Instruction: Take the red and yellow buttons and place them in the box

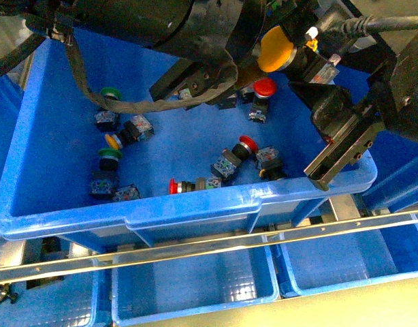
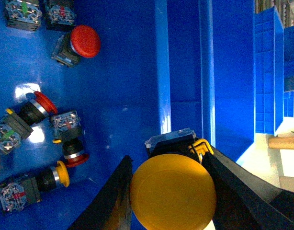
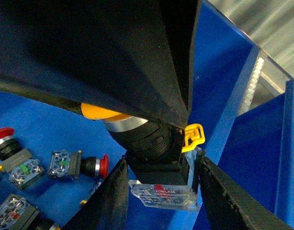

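Note:
One yellow button (image 1: 276, 49) hangs above the far right part of the box (image 1: 188, 214), a large blue crate. Both grippers hold it. My left gripper (image 2: 167, 165) is shut on its wide yellow cap (image 2: 173, 194). My right gripper (image 3: 162, 165) is shut on its clear contact block (image 3: 161, 194). On the box floor lie red buttons (image 1: 264, 88) (image 1: 246, 144) (image 1: 173, 186), a small yellow button (image 1: 112, 141) and green-capped switches (image 1: 110, 92). The left wrist view also shows red buttons (image 2: 84, 40) (image 2: 44, 101) and the small yellow button (image 2: 62, 173).
A black cable (image 1: 127, 105) droops from the left arm over the box floor. Smaller blue crates (image 1: 195, 286) (image 1: 345, 262) stand in front below a metal rail (image 1: 209, 248). More blue crates flank the box at left (image 1: 1, 116) and right (image 1: 399, 180).

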Robot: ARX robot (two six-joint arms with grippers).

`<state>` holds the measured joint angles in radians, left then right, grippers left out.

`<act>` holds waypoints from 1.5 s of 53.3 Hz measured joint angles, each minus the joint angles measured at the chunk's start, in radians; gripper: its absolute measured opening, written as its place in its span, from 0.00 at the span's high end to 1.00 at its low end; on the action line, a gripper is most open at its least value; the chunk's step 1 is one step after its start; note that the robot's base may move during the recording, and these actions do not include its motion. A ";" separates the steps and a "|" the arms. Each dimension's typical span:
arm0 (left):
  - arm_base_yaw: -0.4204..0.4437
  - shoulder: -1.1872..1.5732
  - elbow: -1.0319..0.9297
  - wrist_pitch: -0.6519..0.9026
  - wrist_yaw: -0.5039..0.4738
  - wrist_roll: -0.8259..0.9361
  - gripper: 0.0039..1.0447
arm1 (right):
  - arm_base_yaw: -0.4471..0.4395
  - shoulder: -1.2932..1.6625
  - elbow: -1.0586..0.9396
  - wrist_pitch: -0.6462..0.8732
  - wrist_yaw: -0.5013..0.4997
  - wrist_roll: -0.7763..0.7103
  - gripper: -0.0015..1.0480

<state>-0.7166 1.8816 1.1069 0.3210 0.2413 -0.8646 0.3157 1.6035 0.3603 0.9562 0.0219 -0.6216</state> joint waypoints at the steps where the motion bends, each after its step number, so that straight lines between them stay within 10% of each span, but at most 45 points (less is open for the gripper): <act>1: 0.000 0.000 0.000 -0.001 0.000 0.000 0.67 | 0.000 0.001 0.000 0.000 0.000 0.000 0.66; 21: 0.000 0.000 0.000 -0.009 -0.002 -0.002 0.66 | -0.002 0.005 0.000 0.001 -0.003 0.001 0.69; 45: 0.019 -0.008 -0.008 -0.026 -0.043 0.027 0.06 | -0.050 -0.010 0.000 -0.011 -0.040 -0.007 0.70; 73: 0.123 -0.151 -0.180 0.014 -0.022 0.149 0.07 | -0.093 -0.026 -0.002 -0.031 -0.174 -0.117 0.70; 80: 0.178 -0.220 -0.242 0.019 0.039 0.174 0.07 | -0.192 0.000 -0.011 -0.046 0.010 -0.079 0.70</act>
<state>-0.5388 1.6611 0.8646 0.3405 0.2798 -0.6910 0.1238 1.6039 0.3492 0.9100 0.0319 -0.7010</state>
